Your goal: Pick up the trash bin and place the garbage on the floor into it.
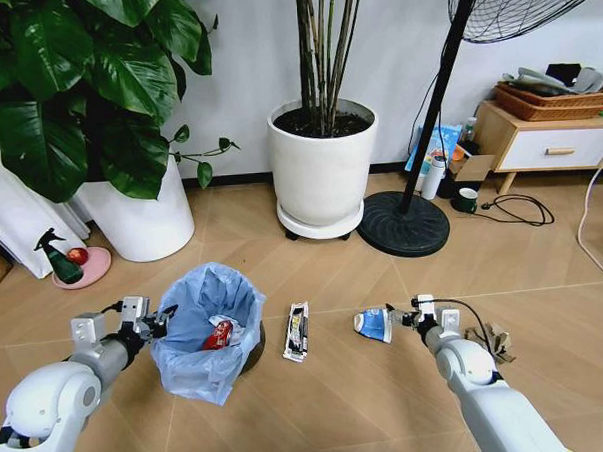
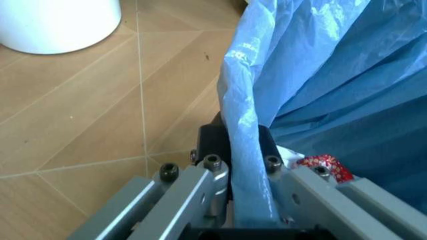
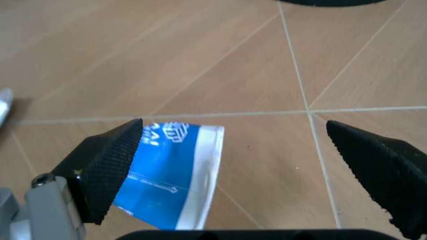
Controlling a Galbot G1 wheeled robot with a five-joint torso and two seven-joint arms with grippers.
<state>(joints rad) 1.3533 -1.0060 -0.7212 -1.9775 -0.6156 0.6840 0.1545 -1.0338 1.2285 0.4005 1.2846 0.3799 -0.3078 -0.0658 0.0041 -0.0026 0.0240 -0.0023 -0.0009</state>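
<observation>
Trash bin [image 1: 208, 330] rim in left gripper [image 1: 165, 320].

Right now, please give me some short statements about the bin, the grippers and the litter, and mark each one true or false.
1. The left gripper is clamped on the rim of the trash bin. True.
2. The right gripper is shut on the blue wrapper. False: its fingers are spread open, and the wrapper lies on the floor by one fingertip.
3. A crushed red can lies inside the bin. True.
4. The black-white wrapper is already in the bin. False: it lies on the floor between the bin and the blue wrapper.
5. Crumpled brown paper lies on the floor beside the right arm. True.
</observation>
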